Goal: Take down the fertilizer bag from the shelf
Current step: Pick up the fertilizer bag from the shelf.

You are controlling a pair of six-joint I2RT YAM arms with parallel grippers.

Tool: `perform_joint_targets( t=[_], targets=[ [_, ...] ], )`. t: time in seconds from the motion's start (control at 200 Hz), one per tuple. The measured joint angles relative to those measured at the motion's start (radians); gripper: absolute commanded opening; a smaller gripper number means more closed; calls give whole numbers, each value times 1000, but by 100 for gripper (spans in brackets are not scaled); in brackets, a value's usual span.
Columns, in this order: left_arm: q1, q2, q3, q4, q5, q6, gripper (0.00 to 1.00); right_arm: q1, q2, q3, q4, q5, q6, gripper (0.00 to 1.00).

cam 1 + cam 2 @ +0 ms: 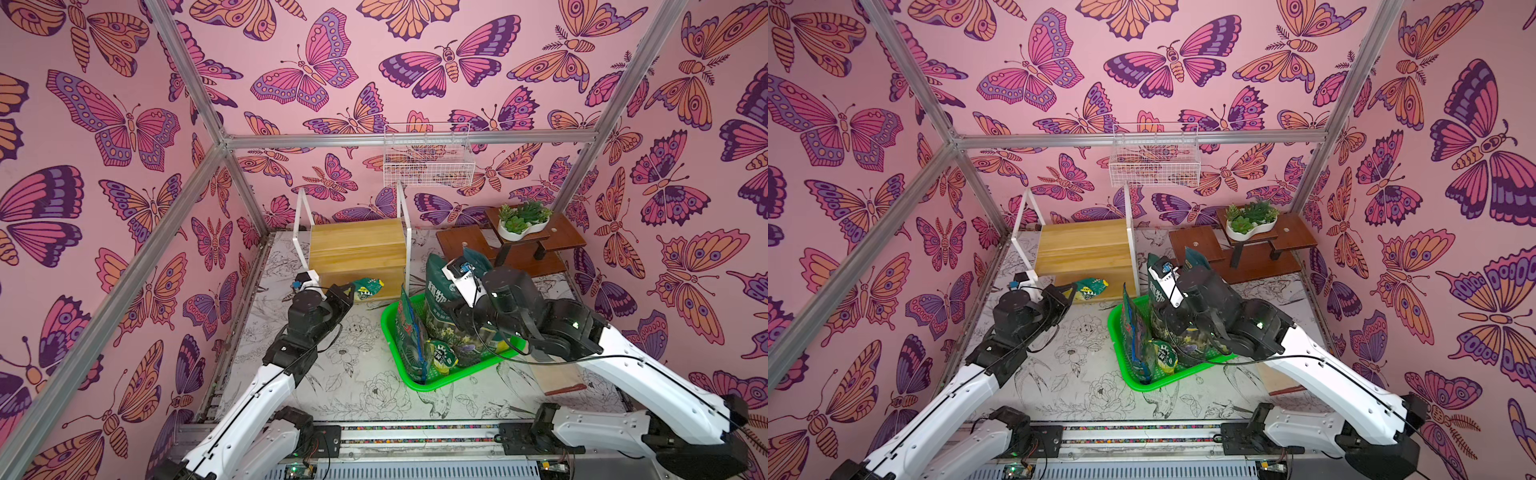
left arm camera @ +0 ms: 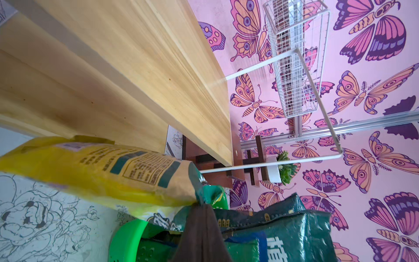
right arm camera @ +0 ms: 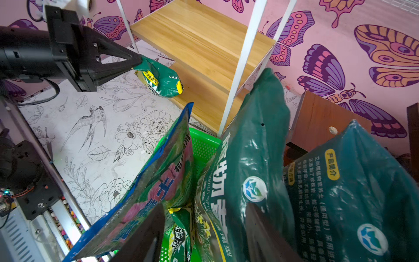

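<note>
The shelf (image 1: 357, 241) of light wood planks in a white frame stands at the back, and nothing lies on its planks. A small green and yellow fertilizer bag (image 1: 368, 287) hangs at the front edge of the lower plank (image 3: 204, 95), its far end close to the wood. My left gripper (image 1: 351, 291) is shut on the bag's green top edge (image 2: 199, 192). My right gripper (image 3: 204, 206) reaches down among the bags in the green basket (image 1: 419, 382). Its jaws stand apart and hold nothing.
The green basket holds several upright soil bags, among them a tall dark green one (image 1: 440, 286) and a pink-flowered one (image 3: 158, 181). A dark brown stand (image 1: 461, 243) with a white planter (image 1: 523, 226) is at the back right. A white wire basket (image 1: 428, 162) hangs on the wall.
</note>
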Motion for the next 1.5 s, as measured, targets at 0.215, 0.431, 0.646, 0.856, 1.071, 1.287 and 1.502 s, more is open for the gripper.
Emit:
perform_joint_targets(
  t=[0.215,0.431,0.646,0.856,1.071,1.287,1.502],
  targets=[
    [0,-32,159,-109,89,7,0,0,25,65,-19,-65,-33,73],
    [0,-18,340,-158,202,15,0,0,82,141,-18,-141,-68,77],
    [-2,14,407,-193,313,4,0,0,136,209,-18,-204,-101,88],
    [-9,53,456,-228,410,-4,0,0,141,237,11,-275,-122,90],
    [-35,97,515,-232,491,-8,0,0,175,257,36,-312,-122,88],
    [-89,119,529,-237,543,-8,0,0,209,259,51,-314,-125,85],
    [-139,158,565,-239,594,-7,0,0,209,259,87,-291,-127,67]
  ],
)
